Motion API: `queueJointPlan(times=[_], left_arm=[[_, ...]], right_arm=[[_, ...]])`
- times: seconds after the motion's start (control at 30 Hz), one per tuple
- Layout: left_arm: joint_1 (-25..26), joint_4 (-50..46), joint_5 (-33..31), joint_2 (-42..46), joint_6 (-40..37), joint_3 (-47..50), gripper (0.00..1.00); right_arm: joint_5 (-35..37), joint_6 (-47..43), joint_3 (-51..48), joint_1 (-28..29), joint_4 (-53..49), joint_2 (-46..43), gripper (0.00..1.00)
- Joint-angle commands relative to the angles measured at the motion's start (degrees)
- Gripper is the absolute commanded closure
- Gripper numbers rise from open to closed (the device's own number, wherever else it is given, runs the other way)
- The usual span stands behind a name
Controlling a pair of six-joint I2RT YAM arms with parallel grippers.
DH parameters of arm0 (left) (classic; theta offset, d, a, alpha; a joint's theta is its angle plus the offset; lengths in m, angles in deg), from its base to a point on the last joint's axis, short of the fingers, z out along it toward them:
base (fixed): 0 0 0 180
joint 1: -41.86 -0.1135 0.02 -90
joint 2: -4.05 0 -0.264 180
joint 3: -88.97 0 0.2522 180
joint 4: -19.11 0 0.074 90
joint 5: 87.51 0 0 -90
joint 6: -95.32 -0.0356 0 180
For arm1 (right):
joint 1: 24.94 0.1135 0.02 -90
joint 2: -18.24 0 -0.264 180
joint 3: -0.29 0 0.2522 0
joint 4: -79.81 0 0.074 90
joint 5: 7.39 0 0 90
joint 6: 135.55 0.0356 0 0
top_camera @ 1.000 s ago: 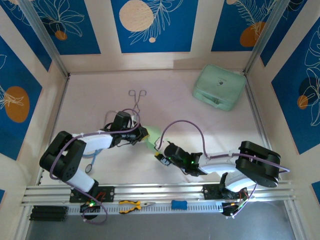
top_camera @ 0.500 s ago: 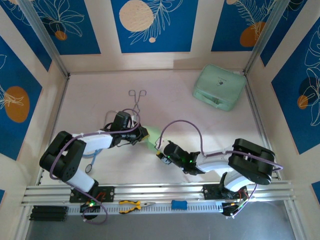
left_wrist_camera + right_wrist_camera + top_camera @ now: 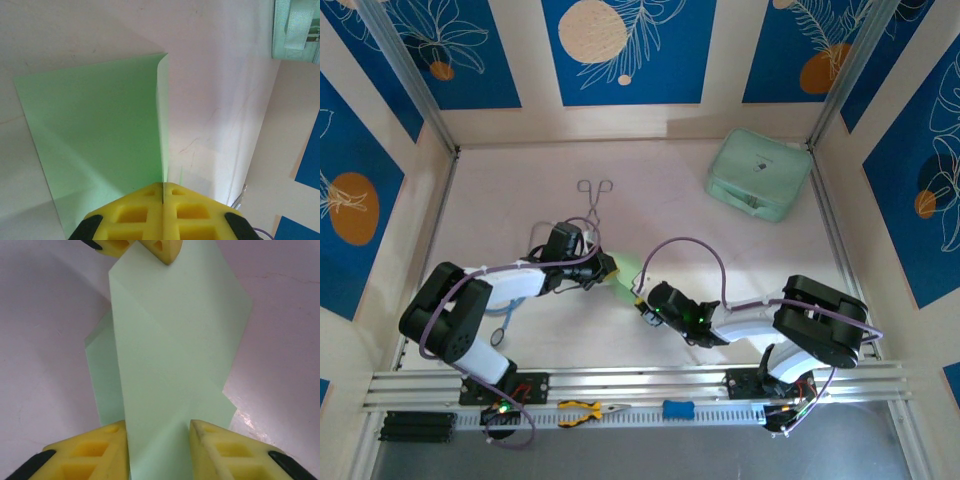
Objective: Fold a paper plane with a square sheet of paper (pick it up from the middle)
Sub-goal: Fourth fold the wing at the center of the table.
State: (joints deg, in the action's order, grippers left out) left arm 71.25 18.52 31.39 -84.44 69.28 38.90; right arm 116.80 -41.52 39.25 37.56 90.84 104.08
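Top view: left tool [image 3: 611, 267] reaches in from the left to mid-tabletop [image 3: 500, 200], just below the metal tongs [image 3: 595, 198]. At the left wrist, its yellow fingers are pressed together, pinching the raised crease of the square sheet of paper [image 3: 100, 130]. The sheet is light green and partly folded: one panel lies flat on the tabletop and the crease stands up from it. It sits between the two tools near the tabletop's middle. The right tool [image 3: 157, 426] is just right of the sheet, pointing at it, with its fingers spread and a band of paper running between them; pad contact cannot be told. A mint-green case [image 3: 760, 172] sits in the far right corner, well apart.
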Motion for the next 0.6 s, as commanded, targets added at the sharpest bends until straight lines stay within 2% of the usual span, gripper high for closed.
queueJointPlan(times=[0.0, 0.57], left_arm=[[0.41, -1.65, 1.02, 0.16, -1.76, -1.57, 0.97], [0.41, -1.94, 0.72, -0.08, -1.85, -1.65, 0.97]], right_arm=[[-0.83, 1.28, 1.32, -0.10, 0.67, 0.64, 0.70], [-2.99, 3.15, 1.43, -0.45, -0.16, 1.24, 0.82]])
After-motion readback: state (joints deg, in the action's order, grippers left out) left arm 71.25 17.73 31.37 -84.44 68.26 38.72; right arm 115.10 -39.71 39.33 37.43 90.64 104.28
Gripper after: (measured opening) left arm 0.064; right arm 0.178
